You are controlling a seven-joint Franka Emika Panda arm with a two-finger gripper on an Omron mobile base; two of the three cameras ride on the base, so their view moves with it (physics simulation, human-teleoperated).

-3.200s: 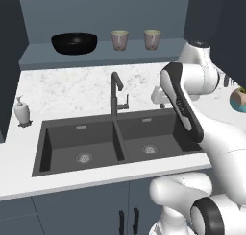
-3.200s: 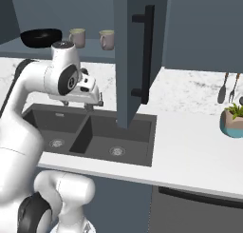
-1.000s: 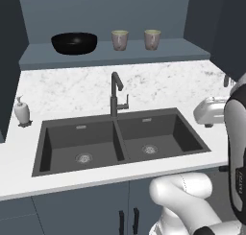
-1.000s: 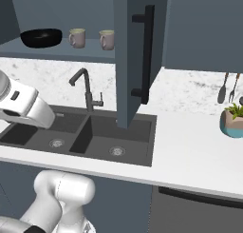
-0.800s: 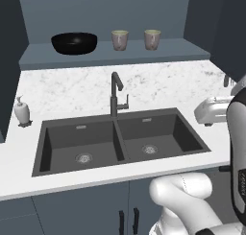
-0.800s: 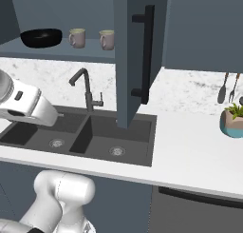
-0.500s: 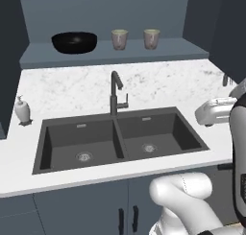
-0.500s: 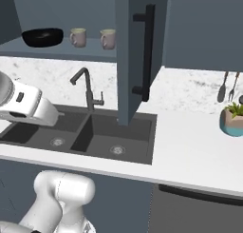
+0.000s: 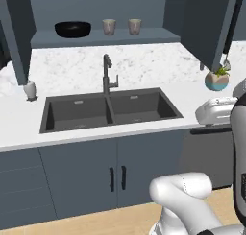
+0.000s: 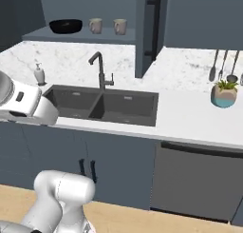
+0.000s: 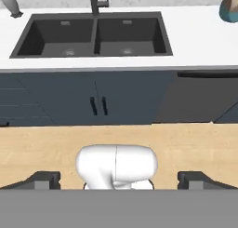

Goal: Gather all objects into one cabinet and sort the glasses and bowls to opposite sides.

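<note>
Your end effector point(image 11: 119, 181) was spread to full width with nothing between the jaws, so no grip on anything. The hand was pointed down and back at the wood floor point(image 11: 37, 148) and the base-cabinet doors point(image 11: 97, 101) under the sink point(image 9: 110, 109), well away from any task item. Up in the cabinet point(image 9: 144, 36), the black bowl point(image 9: 72, 29) sat at the left end of the shelf. The two tan cups point(image 9: 109, 26) stood upright further right, close together and clearly apart from the bowl. So the bowl/glass split already looked right for those three. My read: you were between picks, in a transit or search step, with the red cup as the remaining item. Where it sat, I couldn't tell. The counter point(image 9: 144, 66) carried the soap dispenser point(image 9: 30, 89) on the left and the plant pot point(image 9: 216, 80) on the right, and neither is yours to move. The next move called for bringing the red cup into view and raising the hand out of that folded-down pose. After that it needed an open-jaw approach around the cup. The place target should have been the cup side of the shelf, right of the bowl, clear of the open cabinet door point(image 10: 151, 27).
</note>
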